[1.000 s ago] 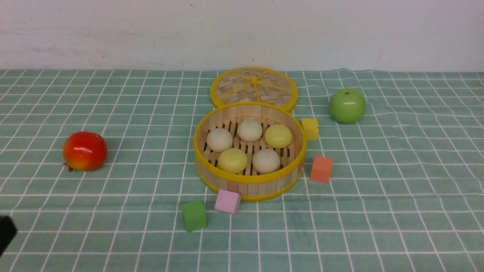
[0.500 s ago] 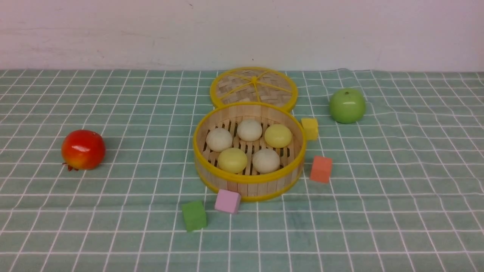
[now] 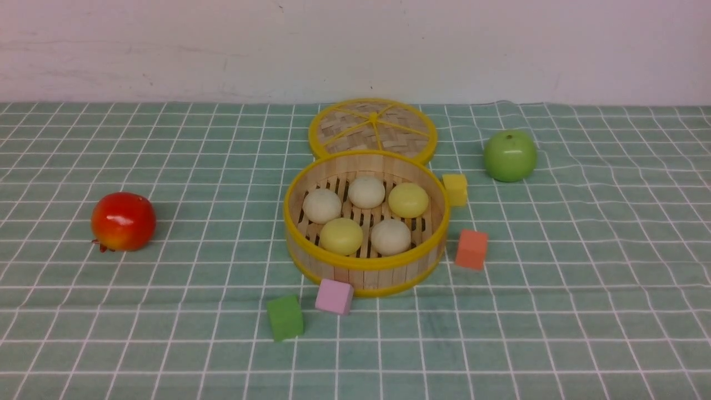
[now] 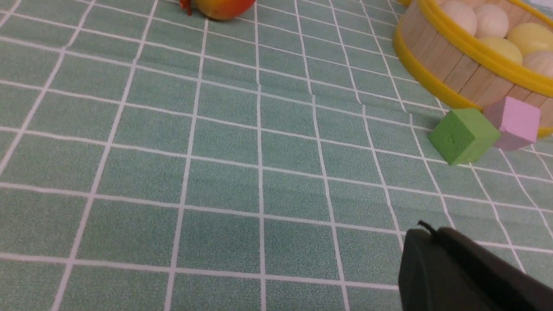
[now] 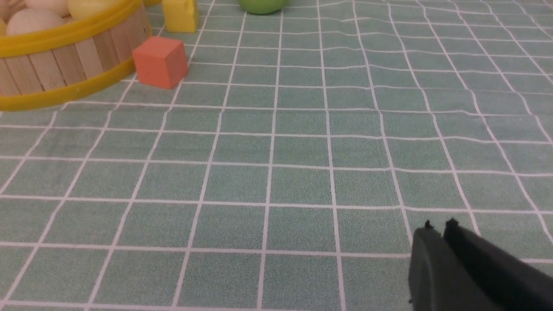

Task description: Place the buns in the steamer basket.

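Yellow rims and pale bamboo slats make up the steamer basket, which we've got sitting in the middle of the green gridded cloth. All five buns are inside it on the slatted floor: three off-white ones and two pale yellow ones, spread out in a loose ring. Right behind the basket we see the flat woven lid, up against its back rim.

As for the fingers, our left gripper is clenched with nothing in it. The right gripper has its tips really close together with just a sliver between them, so we can't honestly tell you whether that counts as released; nothing's in its grasp though.

Around the basket we have a pink cube at the front, a green cube near that, an orange-red cube off to the right, and a yellow cube just beside the basket's right side. The shiny red fruit sits well apart on the left, and the green apple is over at the back right.
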